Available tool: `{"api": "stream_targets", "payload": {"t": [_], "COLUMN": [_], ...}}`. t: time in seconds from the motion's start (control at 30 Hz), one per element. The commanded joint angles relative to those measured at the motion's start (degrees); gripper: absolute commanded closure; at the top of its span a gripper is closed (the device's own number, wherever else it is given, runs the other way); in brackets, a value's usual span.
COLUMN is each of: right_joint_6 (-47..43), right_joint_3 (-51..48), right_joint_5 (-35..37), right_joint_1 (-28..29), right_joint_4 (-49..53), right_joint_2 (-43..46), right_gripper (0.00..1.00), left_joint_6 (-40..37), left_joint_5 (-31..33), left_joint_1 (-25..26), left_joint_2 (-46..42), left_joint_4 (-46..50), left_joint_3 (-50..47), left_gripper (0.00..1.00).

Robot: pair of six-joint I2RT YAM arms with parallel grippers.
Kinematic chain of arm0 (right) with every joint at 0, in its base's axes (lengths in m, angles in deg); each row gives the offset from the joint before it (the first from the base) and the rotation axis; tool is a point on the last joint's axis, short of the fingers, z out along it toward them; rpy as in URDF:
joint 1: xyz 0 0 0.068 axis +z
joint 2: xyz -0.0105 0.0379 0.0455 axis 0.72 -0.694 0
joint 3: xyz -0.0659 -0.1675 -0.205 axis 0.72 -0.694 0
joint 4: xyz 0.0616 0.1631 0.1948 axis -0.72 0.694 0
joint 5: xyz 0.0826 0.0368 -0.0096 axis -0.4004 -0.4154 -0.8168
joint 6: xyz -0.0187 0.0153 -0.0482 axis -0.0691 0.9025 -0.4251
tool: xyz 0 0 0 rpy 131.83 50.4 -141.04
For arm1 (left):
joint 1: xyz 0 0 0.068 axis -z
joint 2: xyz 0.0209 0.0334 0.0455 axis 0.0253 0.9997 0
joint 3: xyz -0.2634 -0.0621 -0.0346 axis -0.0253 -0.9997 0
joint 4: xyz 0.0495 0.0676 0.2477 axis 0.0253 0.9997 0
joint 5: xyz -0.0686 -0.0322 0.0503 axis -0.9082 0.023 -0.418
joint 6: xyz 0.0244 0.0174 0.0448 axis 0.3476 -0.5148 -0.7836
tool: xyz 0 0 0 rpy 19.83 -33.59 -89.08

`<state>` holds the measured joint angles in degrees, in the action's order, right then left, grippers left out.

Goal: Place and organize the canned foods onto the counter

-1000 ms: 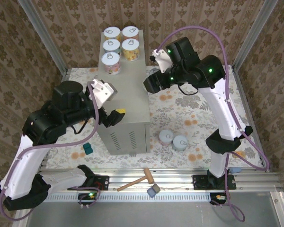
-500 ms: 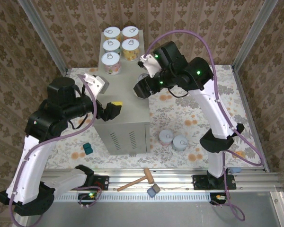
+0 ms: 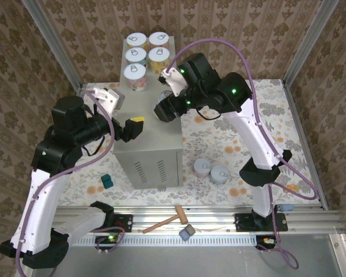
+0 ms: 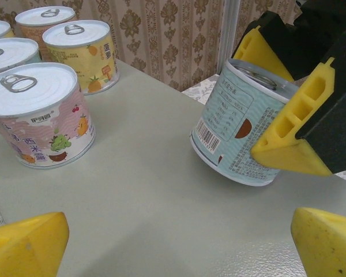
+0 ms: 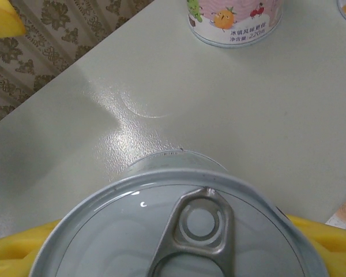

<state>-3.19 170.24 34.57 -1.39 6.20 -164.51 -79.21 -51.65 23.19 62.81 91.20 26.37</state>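
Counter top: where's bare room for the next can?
Bare: near half of the counter, between the pink can and the front edge. Crowded: five cans at the far end; teal can in the right hand mid-right.

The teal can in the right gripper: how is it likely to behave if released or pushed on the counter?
The teal can looks tilted, so it may rock or tip before settling. Its rigid metal wall should not dent under the yellow fingers. On its side, this cylinder would probably roll on the smooth counter.
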Motion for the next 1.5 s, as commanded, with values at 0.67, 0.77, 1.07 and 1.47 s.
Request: {"api": "stream_targets", "payload": {"t": [0.67,0.77,1.07,1.47], "right_joint_6": [-0.48,-0.81,-0.52,0.13], "right_joint_3": [0.66,-1.89,-22.92,-53.29], "right_joint_5": [4.8,5.75,9.34,12.14], "right_joint_1": [1.82,2.19,3.33,4.18], "right_joint_4": [-6.31,-7.9,-20.58,-44.66], "right_joint_2": [-2.17,-0.73,11.33,27.01], "right_gripper": [0.19,0.15,0.07,0.04], "left_joint_6": [2.93,3.45,4.03,3.81], "left_joint_5": [-2.5,-2.86,-3.44,-3.66], "left_joint_1": [-2.63,-2.83,-3.15,-3.38], "left_joint_2": [-1.5,-1.49,-1.6,-1.83], "left_joint_4": [-6.14,-6.79,-7.42,-8.01], "left_joint_3": [-3.55,-3.83,-4.62,-5.66], "left_gripper": [0.0,0.0,0.0,0.0]}}
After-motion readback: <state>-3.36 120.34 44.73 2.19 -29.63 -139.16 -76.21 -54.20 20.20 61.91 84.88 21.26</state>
